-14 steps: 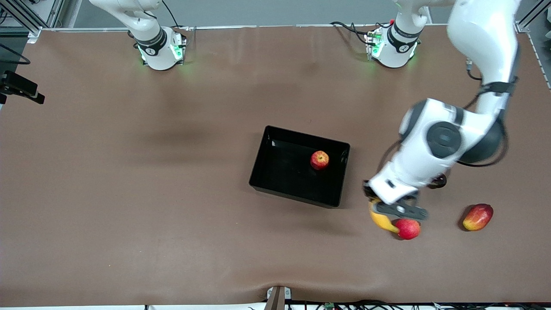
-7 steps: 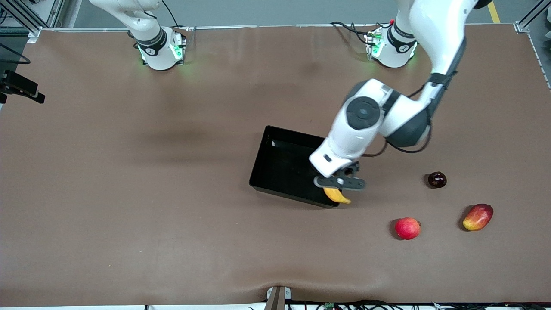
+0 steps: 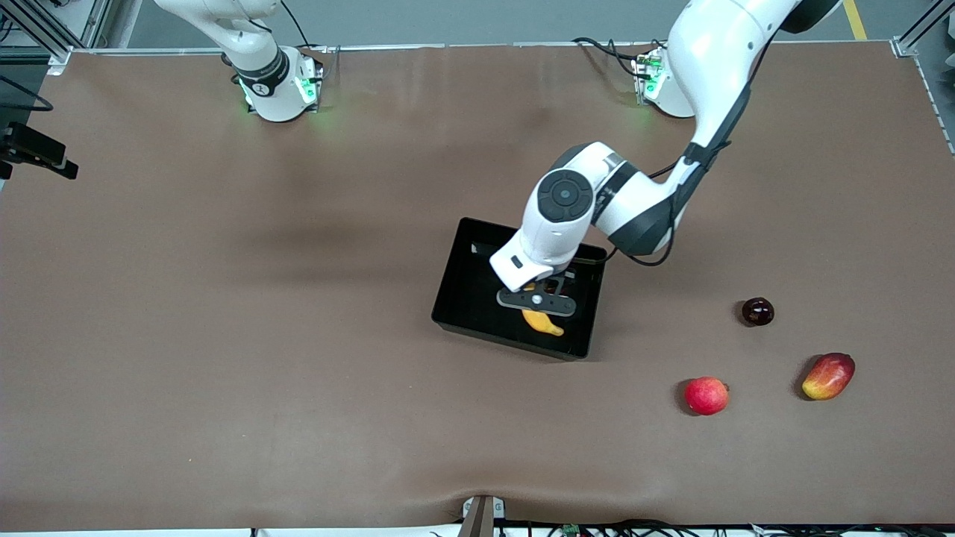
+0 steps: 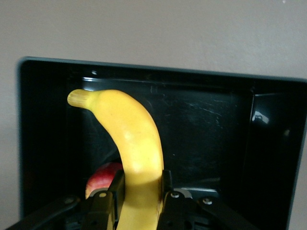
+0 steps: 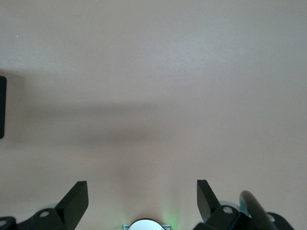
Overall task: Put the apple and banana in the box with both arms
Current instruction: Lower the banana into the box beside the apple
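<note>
Reaching down from the top right w/ elbow bent, left gripper [image 3: 536,300] hangs over the box [image 3: 462,287] mid-frame pinching the banana [image 3: 542,322], apple [image 4: 102,176] inside it, right gripper [image 5: 142,199] spread wide, parked over bare table [image 3: 224,335].

No legible markings found.
We find no text, label, brand, number or sign that can be read on anything in the front view or in either wrist view; the small white marks on the black bands at the arm bases [image 3: 260,88] are too small for us to make out.
</note>
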Controlling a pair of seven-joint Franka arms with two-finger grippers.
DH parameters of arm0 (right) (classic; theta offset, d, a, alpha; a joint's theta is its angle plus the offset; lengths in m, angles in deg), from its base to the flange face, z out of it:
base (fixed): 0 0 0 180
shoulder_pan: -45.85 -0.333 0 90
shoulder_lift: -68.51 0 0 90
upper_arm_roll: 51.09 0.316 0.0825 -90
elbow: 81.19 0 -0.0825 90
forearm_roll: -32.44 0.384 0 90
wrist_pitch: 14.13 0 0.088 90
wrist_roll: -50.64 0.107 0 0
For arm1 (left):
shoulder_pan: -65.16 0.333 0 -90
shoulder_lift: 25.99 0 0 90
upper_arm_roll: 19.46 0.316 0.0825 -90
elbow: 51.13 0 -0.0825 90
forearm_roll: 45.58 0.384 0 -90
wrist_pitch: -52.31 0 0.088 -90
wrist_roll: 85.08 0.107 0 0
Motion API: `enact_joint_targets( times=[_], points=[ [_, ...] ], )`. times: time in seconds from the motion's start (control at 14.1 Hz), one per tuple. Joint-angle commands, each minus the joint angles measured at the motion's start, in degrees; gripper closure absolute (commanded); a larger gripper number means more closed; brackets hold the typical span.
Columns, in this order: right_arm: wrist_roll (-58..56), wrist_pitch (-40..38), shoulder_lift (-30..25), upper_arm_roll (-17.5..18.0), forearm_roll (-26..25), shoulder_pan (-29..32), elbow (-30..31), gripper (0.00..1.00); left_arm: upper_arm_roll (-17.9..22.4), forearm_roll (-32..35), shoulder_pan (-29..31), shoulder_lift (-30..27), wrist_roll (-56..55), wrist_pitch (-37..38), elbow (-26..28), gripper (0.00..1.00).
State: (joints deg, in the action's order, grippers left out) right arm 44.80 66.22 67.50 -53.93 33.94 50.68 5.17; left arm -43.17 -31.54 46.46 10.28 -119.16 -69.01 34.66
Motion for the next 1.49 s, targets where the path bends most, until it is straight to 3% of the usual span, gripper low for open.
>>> enact_joint_targets(
  times=[0.0,0.5,1.42],
  points=[
    [-0.75,-0.45,0.04,0.91,0.17,1.41,-0.31,0.0,0.33,0.91,-2.21,0.64,-0.99,-0.05,-0.63,1.0],
    [-0.67,-0.54,0.04,0.91,0.25,1.41,-0.31,0.0,0.6,3.72,-3.45,3.98,-0.55,-2.16,-0.63,1.0],
    [-0.75,-0.98,0.13,0.91,1.48,2.81,-0.31,0.0,0.94,7.5,-6.87,9.6,-0.9,-12.88,-0.63,1.0]
  ],
)
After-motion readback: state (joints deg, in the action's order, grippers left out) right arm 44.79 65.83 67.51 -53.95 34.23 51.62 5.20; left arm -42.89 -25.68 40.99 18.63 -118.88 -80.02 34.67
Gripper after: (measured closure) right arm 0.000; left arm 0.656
